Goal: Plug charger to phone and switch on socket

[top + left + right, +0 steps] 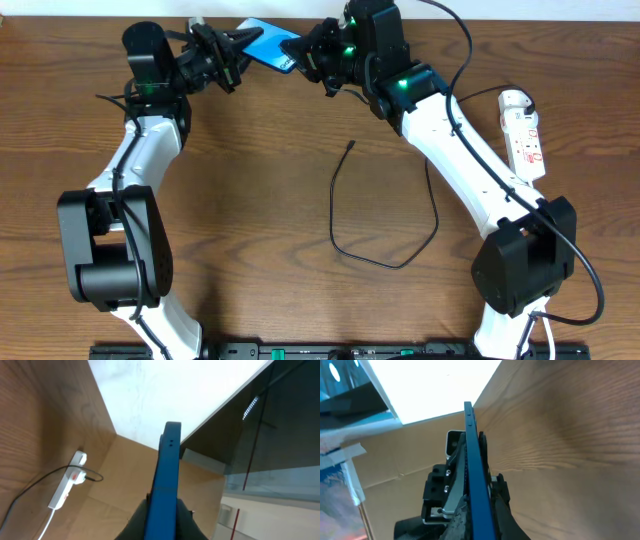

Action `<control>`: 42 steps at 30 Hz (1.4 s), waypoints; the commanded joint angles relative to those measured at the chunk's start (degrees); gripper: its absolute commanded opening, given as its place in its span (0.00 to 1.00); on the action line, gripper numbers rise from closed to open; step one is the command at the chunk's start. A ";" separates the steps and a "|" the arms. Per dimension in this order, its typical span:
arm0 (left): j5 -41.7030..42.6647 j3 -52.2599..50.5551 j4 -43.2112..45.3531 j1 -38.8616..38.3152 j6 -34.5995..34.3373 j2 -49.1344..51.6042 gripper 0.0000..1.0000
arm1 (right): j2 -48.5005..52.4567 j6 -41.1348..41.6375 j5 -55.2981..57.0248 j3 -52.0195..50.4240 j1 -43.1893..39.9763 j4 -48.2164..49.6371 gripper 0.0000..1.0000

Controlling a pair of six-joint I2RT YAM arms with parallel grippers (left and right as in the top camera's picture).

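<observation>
The phone [265, 44], blue, is held off the table at the back centre between both grippers. My left gripper [228, 55] is shut on its left end and my right gripper [312, 56] on its right end. In the left wrist view the phone [166, 480] shows edge-on between the jaws [162, 515]. In the right wrist view it [474, 470] also shows edge-on between the jaws [480, 515]. The charger cable [333, 205] lies loose on the table, its small tip [350, 146] free. The white socket [524, 132] lies at the right edge; it also shows in the left wrist view [66, 486].
The wooden table [260, 200] carries the cable loop in its middle. The right arm [470, 170] crosses above the cable's right part. A black cable runs into the socket's side [92, 478] in the left wrist view. Cardboard [395, 455] stands to the left and right of the table.
</observation>
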 commanded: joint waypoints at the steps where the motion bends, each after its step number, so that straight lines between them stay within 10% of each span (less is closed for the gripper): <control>1: -0.52 0.72 0.96 0.20 0.98 -1.11 0.08 | -0.59 -4.22 -0.87 -0.04 1.46 -1.62 0.01; 10: -0.48 0.70 0.94 0.22 1.97 -1.11 0.07 | -0.59 -9.01 -0.48 -0.04 1.53 -1.66 0.21; 21: 3.63 0.44 0.00 0.98 16.00 -1.09 0.08 | -0.59 -35.23 3.41 -0.04 -1.46 -5.66 0.64; 34: 9.22 -0.33 -18.05 3.61 33.66 -1.09 0.07 | -0.04 -52.17 9.42 -0.07 -5.75 -23.34 0.68; 42: 15.61 -0.33 -18.14 4.61 37.97 -1.09 0.07 | 5.07 -51.74 9.38 -0.09 -5.64 -28.85 0.50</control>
